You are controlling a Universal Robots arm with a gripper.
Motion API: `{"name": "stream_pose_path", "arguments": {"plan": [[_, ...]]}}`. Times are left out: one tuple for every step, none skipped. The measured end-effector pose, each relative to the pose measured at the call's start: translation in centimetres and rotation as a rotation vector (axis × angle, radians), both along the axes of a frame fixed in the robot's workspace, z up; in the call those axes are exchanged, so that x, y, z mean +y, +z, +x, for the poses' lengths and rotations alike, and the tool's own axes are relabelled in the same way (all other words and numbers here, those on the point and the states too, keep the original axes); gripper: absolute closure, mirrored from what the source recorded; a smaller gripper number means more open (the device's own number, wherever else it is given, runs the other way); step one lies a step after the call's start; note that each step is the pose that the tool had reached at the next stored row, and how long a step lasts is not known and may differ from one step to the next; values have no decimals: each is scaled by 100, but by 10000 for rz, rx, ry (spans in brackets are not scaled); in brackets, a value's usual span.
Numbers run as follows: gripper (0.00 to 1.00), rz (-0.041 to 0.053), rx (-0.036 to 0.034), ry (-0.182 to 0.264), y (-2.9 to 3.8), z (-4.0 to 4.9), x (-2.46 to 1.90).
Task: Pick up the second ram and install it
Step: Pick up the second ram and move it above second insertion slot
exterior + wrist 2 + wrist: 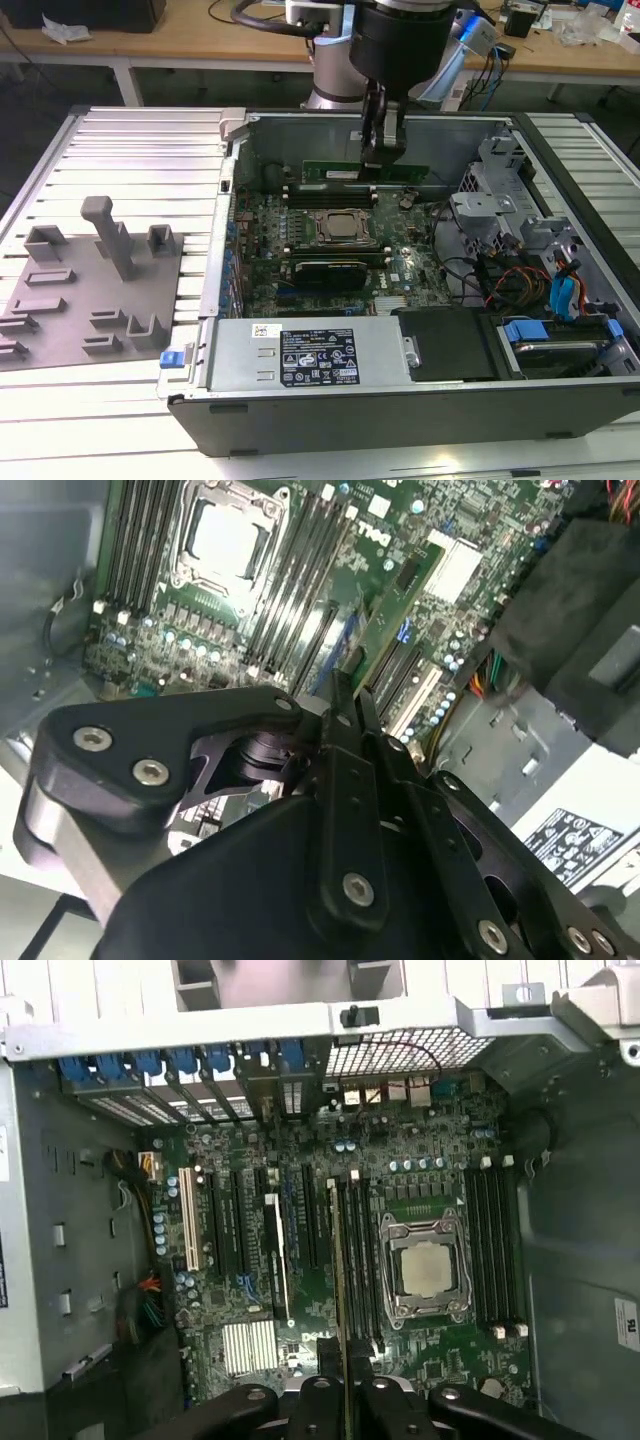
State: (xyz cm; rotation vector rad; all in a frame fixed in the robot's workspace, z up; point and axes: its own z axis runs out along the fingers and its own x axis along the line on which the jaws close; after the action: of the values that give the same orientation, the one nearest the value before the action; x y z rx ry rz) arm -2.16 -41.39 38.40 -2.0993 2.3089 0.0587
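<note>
Fingers (pixel 369 128) of the gripper (pixel 381 160) are clamped tight on the second ram (pixel 335 171), so the green stick hangs on edge over the black memory slots (pixel 320 192) right beside the CPU socket (pixel 345 228).

Light wooden workbench (pixel 180 45) along the back, white legs (pixel 128 85), dark floor (pixel 60 88) beneath, pale ribbed metal table (pixel 140 150) in front

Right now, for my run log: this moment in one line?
gripper: shut on second ram | position: over memory slots beside CPU socket | seated: not apparent
</note>
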Motion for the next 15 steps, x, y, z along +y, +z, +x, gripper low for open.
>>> {"name": "stream_pose_path", "arguments": {"plan": [[86,-1,0,1,-13,18,1],[86,0,0,1,-32,43,1],[86,0,0,1,-43,58,2],[86,0,0,1,-55,75,2],[86,1,-1,0,-73,100,3],[86,2,-1,0,-87,118,4],[86,1,0,0,-104,140,4],[86,2,-1,1,-123,162,5],[86,1,-1,1,-137,175,5],[86,0,0,1,-157,194,5],[86,0,0,1,-175,215,5],[86,1,-1,0,-194,235,6],[86,1,0,0,-205,246,7],[86,1,-1,0,-224,265,8],[86,1,0,1,-248,282,9]]}}
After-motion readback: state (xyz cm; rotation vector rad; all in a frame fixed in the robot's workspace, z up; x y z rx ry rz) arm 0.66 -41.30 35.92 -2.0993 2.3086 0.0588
